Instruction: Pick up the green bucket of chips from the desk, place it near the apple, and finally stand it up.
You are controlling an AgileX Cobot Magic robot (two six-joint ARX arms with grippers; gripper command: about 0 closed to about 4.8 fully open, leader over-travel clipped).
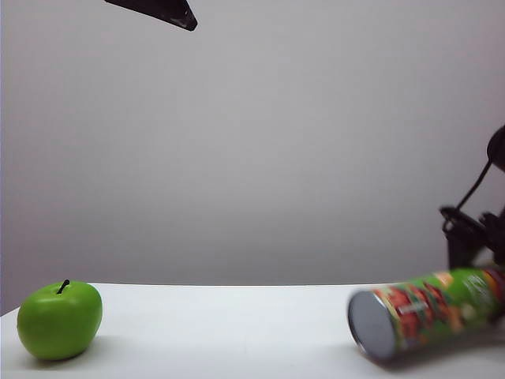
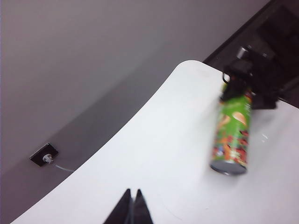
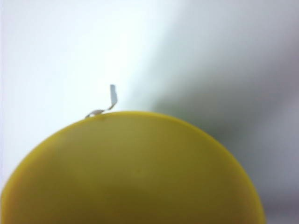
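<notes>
The green bucket of chips [image 1: 430, 312] lies on its side at the right of the white desk [image 1: 237, 332], silver base towards the exterior camera. In the left wrist view my right gripper [image 2: 245, 86] sits over the lid end of the bucket [image 2: 231, 135], black fingers against both its sides. The yellow lid [image 3: 135, 172] fills the lower half of the right wrist view and hides the jaws. The green apple [image 1: 60, 320] rests at the desk's front left, far from the bucket. My left gripper [image 2: 132, 192] hangs shut and holds nothing, high above the desk's left [image 1: 162, 11].
The right arm's dark links and cable [image 1: 473, 233] rise at the right edge. The desk's rounded edge [image 2: 140, 112] runs along a grey wall with a small socket plate [image 2: 44, 154]. Bare white surface lies between apple and bucket.
</notes>
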